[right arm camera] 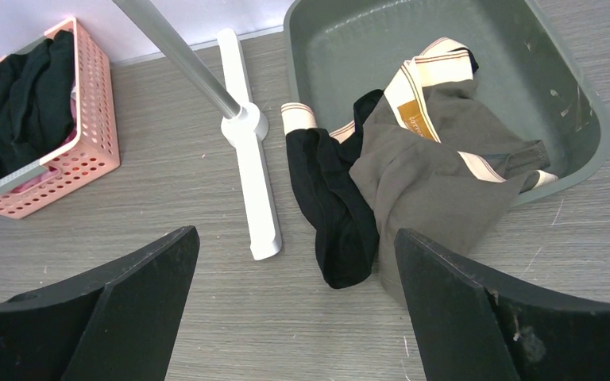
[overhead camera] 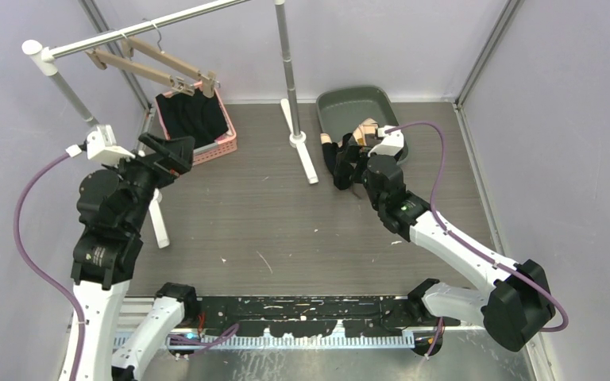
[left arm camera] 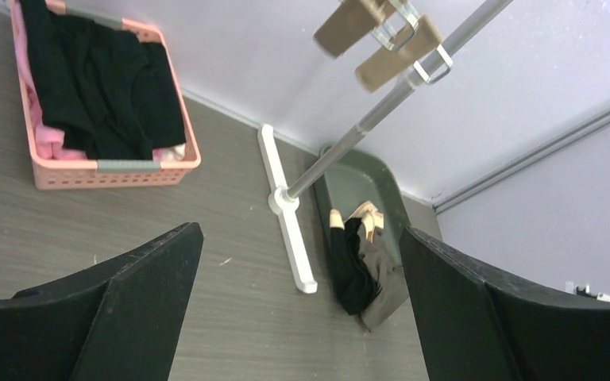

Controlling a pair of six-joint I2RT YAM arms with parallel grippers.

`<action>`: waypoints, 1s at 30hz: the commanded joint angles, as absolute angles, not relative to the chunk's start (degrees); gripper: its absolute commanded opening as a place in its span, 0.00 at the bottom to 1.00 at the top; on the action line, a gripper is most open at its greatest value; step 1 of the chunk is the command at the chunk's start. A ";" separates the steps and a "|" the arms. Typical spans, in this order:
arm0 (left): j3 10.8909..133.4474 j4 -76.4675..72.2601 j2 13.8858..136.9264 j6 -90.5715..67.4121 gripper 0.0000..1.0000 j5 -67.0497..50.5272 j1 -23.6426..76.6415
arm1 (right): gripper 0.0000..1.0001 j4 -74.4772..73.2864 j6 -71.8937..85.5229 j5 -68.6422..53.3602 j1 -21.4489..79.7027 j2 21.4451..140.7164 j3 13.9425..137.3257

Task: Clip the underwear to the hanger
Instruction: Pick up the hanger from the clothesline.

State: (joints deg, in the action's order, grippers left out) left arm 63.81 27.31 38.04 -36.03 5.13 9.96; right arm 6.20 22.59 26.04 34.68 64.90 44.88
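Left hand (overhead camera: pixel 173 152) spread wide near basket (left arm camera: pixel 111 173) — right hand (overhead camera: pixel 348 163) likewise, over underwear (right arm camera: pixel 429 178) draped across tray (right arm camera: pixel 596 143) rim.

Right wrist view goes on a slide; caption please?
Open right gripper above grey underwear and black underwear spilling out of the green tub, beside the rack's white foot.

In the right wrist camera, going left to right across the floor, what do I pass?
Pink basket → white rack foot → black underwear → grey underwear.
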 commanded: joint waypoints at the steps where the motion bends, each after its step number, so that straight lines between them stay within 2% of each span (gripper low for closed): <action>1: 70.23 25.70 42.11 -34.43 0.98 7.09 9.57 | 1.00 9.19 22.65 25.81 34.89 64.38 47.59; 14: 85.59 26.99 54.42 -30.01 0.98 12.31 9.56 | 1.00 9.80 22.49 25.96 34.85 63.71 47.20; 30: 94.92 29.88 63.44 -27.12 0.98 15.42 10.55 | 1.00 10.85 22.50 26.65 34.89 63.34 46.42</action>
State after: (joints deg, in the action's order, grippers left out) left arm 91.66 30.13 62.41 -28.97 13.56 9.98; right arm 7.27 22.59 25.85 34.68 64.88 44.88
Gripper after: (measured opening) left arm 0.980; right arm 0.999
